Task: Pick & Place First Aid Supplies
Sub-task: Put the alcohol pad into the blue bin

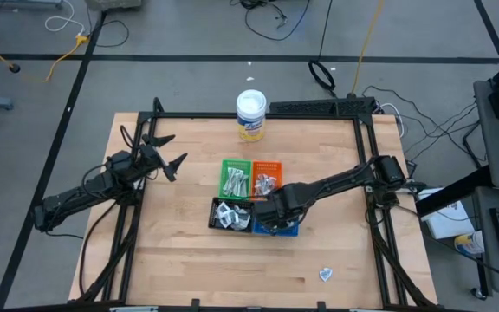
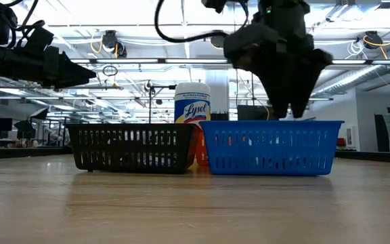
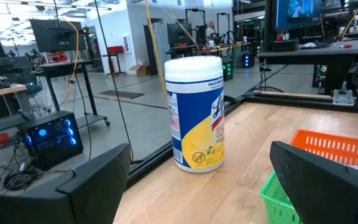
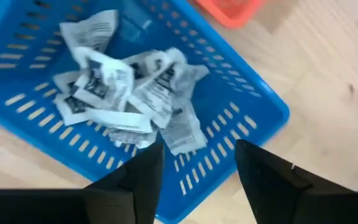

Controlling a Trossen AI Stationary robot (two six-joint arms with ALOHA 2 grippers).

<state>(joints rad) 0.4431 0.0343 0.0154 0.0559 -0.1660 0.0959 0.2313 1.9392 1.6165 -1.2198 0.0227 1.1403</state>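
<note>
Several white-grey first aid packets (image 4: pixel 129 93) lie heaped in the blue tray (image 4: pixel 241 106). My right gripper (image 4: pixel 197 158) hangs over that tray (image 1: pixel 289 230), fingers pointing down and open, nothing between them; the low view shows it (image 2: pixel 291 108) just above the tray's rim (image 2: pixel 269 125). More packets fill the black tray (image 1: pixel 230 214), the green tray (image 1: pixel 235 178) and the orange tray (image 1: pixel 267 178). One loose packet (image 1: pixel 326 275) lies flat on the table near its front edge. My left gripper (image 1: pixel 170 152) waits open at the table's left side.
A white-lidded, yellow-labelled tub (image 1: pixel 251 115) stands upright at the table's far edge, behind the trays (image 3: pixel 194 112). The four trays sit packed together mid-table. A black frame (image 1: pixel 366 173) runs round the wooden top. Bare wood lies along the near side.
</note>
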